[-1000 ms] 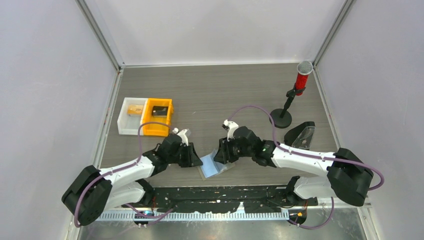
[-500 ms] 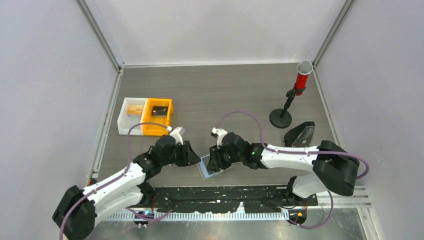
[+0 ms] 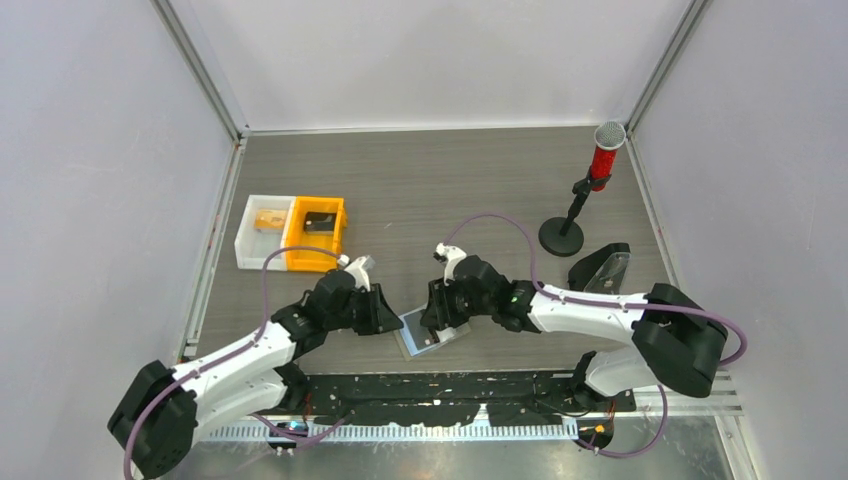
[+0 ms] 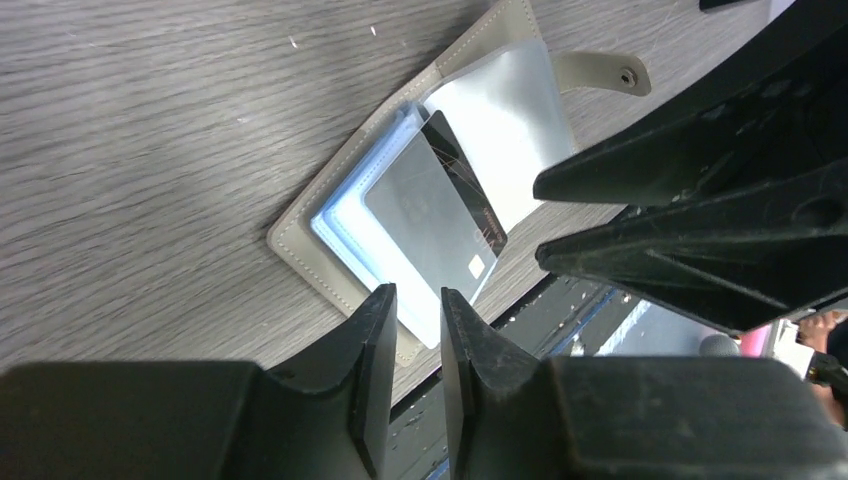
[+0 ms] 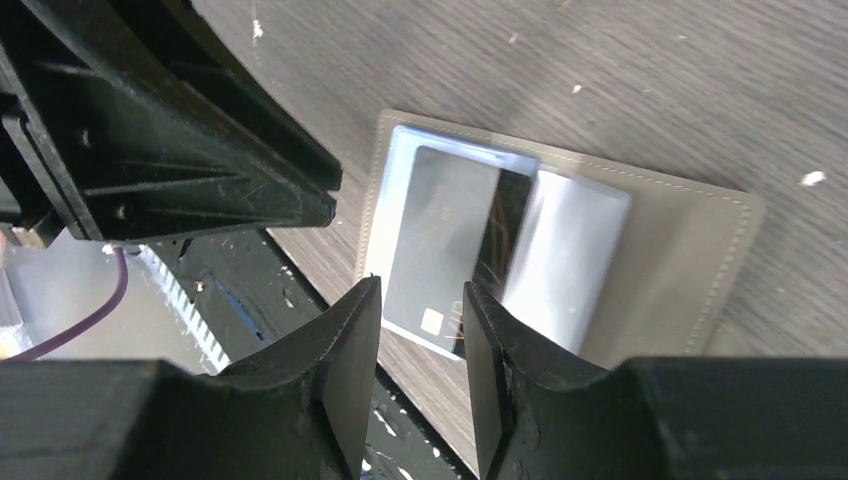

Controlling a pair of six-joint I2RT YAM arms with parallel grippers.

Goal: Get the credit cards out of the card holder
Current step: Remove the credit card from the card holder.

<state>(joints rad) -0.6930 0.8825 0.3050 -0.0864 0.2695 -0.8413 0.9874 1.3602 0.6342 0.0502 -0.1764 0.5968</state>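
Observation:
The card holder (image 3: 425,334) lies spread open near the table's front edge, grey-beige with stitched rim (image 4: 300,245) and clear sleeves (image 5: 690,250). The clear sleeves (image 4: 345,228) show as a light blue stack in one panel. A grey card with a chip (image 4: 420,215) lies on top. My left gripper (image 4: 418,320) hovers at the holder's left edge, open by a narrow gap with nothing between the fingers. My right gripper (image 5: 420,300) hangs over the holder from the other side, open and empty. The two grippers (image 3: 388,318) (image 3: 437,310) face each other closely.
An orange bin (image 3: 314,234) and a white bin (image 3: 262,230) stand at the left. A red microphone (image 3: 603,160) on a black stand and a black wedge stand (image 3: 603,268) are at the right. The black base rail (image 3: 450,385) runs just beyond the table's front edge.
The right gripper has barely moved and is still over the holder. The left arm's elbow swung down and the left gripper stayed at the holder's left side.

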